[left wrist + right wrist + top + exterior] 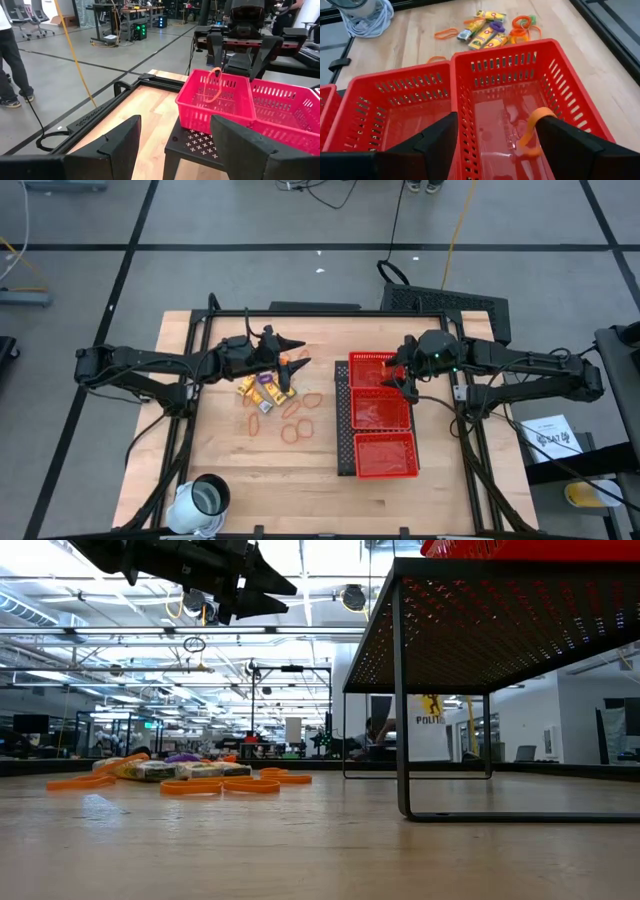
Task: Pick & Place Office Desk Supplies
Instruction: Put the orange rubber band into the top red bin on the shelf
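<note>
The office desk supplies lie in a loose heap on the wooden table's left half: yellow packets, orange rubber bands and small coloured pieces. My left gripper hovers open above the heap, level, pointing at the red tray. My right gripper stands open over the tray's far compartment. One orange rubber band hangs between its fingers, beside one of them. My right gripper is open and does not pinch the band. The band's upper bend lies against the tip of one finger. The fingers slant down from the table's right side. The band hangs slack into the far compartment, its lower end near the floor.
The three-compartment red tray sits on a black perforated stand with thin legs, right of centre. A white cup wrapped in cord stands at the near left corner. Bare wood lies between the heap and the stand. A person's legs show beyond the table.
</note>
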